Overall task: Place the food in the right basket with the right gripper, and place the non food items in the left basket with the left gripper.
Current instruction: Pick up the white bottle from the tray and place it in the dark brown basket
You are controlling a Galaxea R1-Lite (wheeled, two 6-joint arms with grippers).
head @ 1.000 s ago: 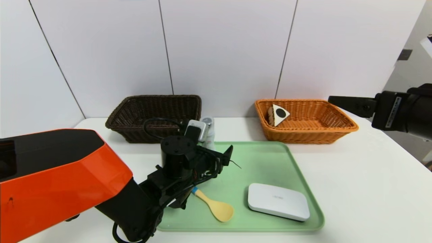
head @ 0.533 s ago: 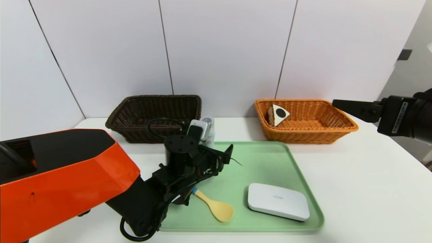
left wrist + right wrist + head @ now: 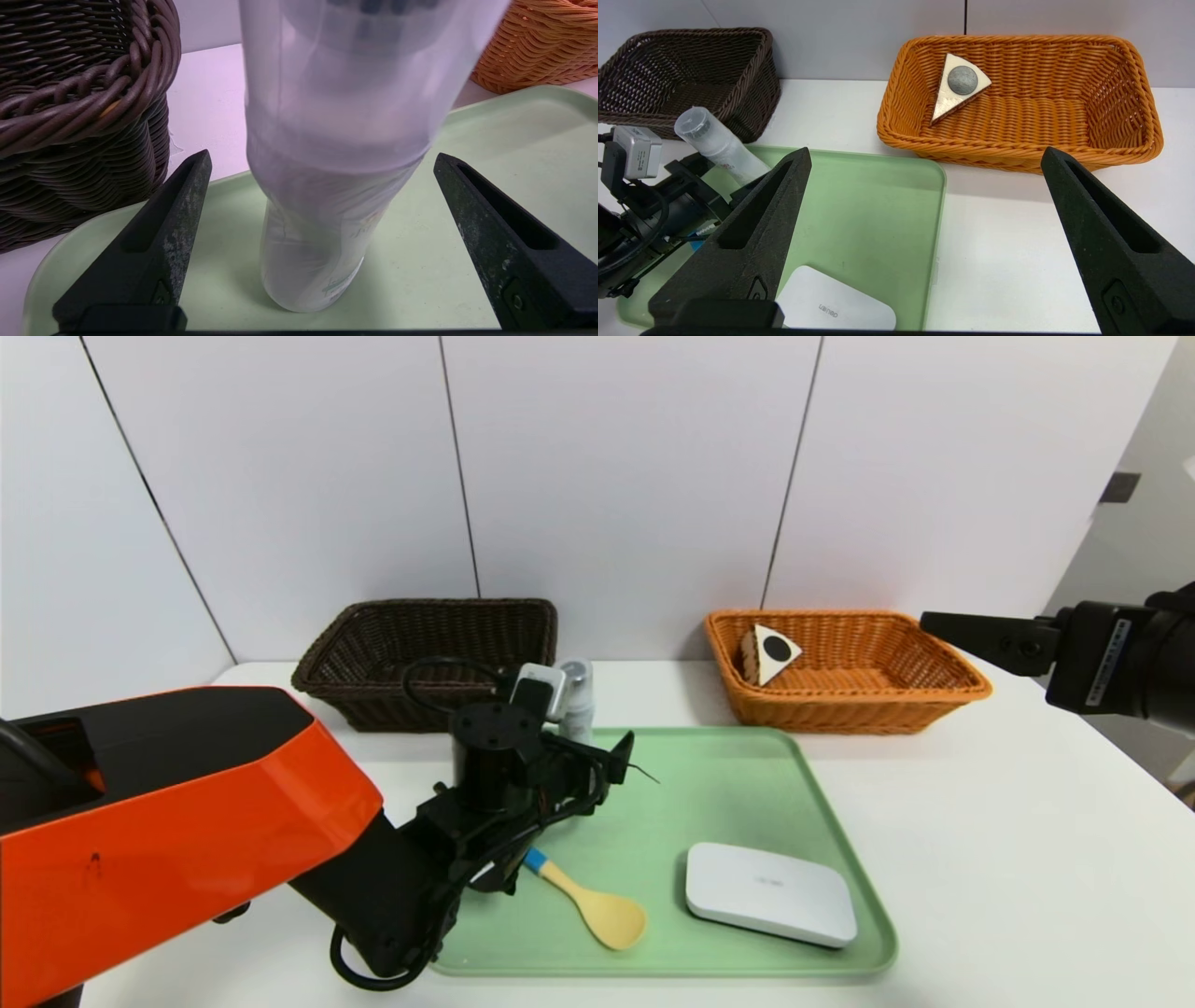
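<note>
While two wicker baskets stand against the wall, one green tray [image 3: 747, 775] lies before them on the white table [image 3: 1008, 859], carrying three non-food items. The dark brown left basket [image 3: 411, 635] sits at ten o'clock from the tray, the orange right basket [image 3: 934, 695] at one o'clock. One cake slice [image 3: 770, 653], a pale triangle with a dark round dot, leans tipped against the orange basket's nine-o'clock wall. The clear-white bottle [image 3: 322, 233], grey-capped, stands upright at the tray's eleven o'clock corner. The left gripper [image 3: 322, 242] has its jaws spread wide, one on each side of the bottle, neither touching it. One yellow spoon [image 3: 597, 910] with blue handle lies at six o'clock; one flat white box [image 3: 770, 894] at five. The right gripper [image 3: 920, 242] hovers at three o'clock, jaws wide, holding nothing.
</note>
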